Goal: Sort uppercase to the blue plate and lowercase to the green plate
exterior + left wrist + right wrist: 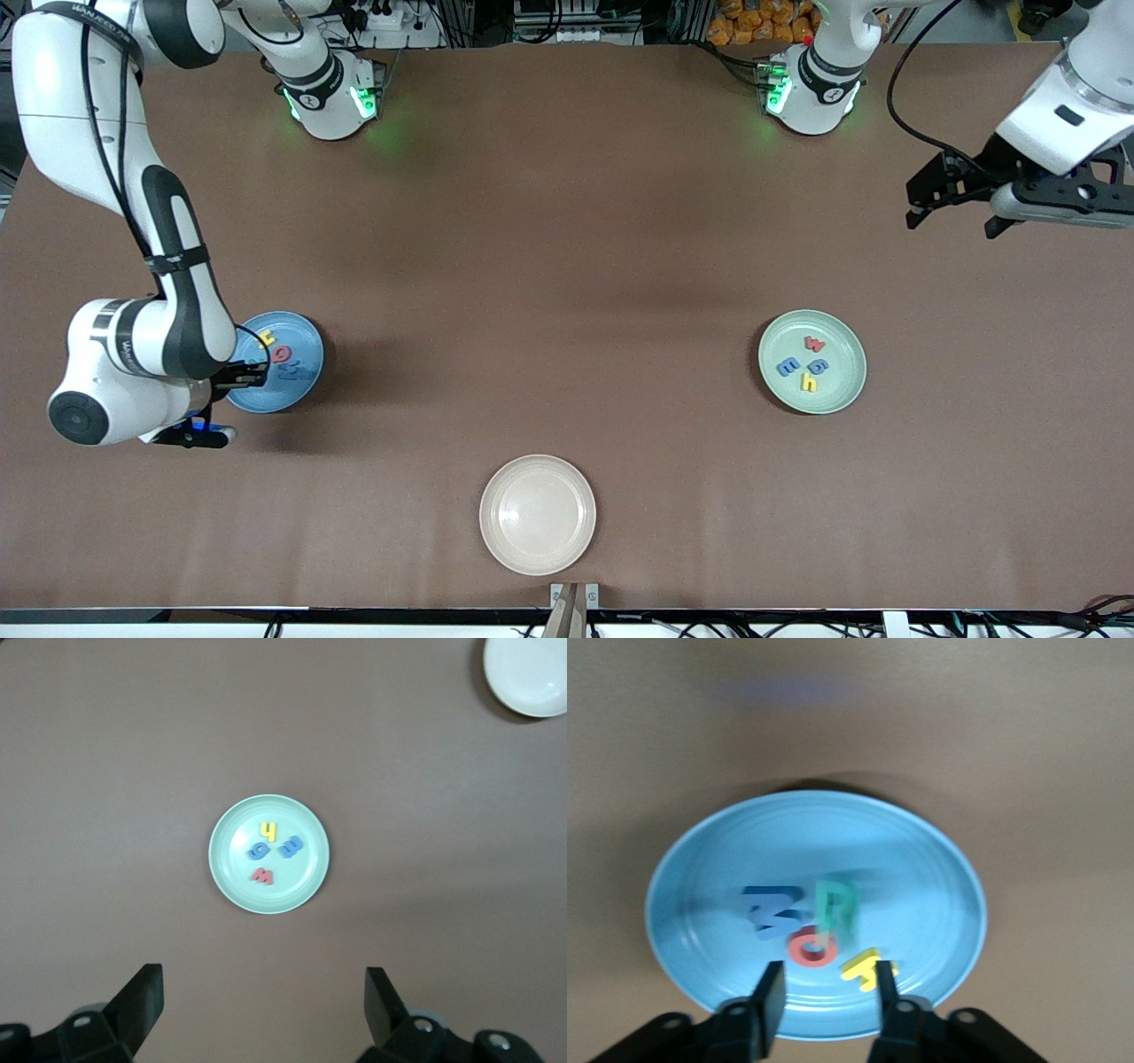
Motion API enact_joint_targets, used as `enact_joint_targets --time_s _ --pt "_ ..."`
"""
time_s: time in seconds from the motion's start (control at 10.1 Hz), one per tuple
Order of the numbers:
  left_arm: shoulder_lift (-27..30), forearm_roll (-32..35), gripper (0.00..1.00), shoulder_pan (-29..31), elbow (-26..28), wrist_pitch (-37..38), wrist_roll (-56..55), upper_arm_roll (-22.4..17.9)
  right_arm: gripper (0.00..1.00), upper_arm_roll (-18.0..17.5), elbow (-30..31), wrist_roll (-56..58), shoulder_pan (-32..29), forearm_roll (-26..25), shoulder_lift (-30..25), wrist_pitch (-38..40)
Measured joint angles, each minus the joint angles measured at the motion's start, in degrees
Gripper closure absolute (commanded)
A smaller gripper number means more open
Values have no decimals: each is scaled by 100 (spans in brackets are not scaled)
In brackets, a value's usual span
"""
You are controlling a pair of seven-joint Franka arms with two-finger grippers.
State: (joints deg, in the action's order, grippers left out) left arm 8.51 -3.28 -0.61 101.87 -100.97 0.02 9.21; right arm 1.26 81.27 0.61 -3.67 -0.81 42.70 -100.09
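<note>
right wrist view: right pincer part-spread over blue plate, teal r just dropping; foam, light, soft, pinch edges. left pincer spread, moving high up, off to the side of green plate.

I note a glossy, smooth blue plate; foam-like matt letters on it; matt brown tabletop beneath.
</note>
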Motion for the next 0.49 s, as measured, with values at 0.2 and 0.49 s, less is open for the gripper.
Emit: enact_joint_targets --time_s 0.2,0.49 --pt "-255 7 0 -11 -476 285 40 88 35 -20 3 114 -25 0 -3 -5" --pt "-746 19 0 8 -1011 488 119 31 0 -88 -208 112 15 7 -234 226"
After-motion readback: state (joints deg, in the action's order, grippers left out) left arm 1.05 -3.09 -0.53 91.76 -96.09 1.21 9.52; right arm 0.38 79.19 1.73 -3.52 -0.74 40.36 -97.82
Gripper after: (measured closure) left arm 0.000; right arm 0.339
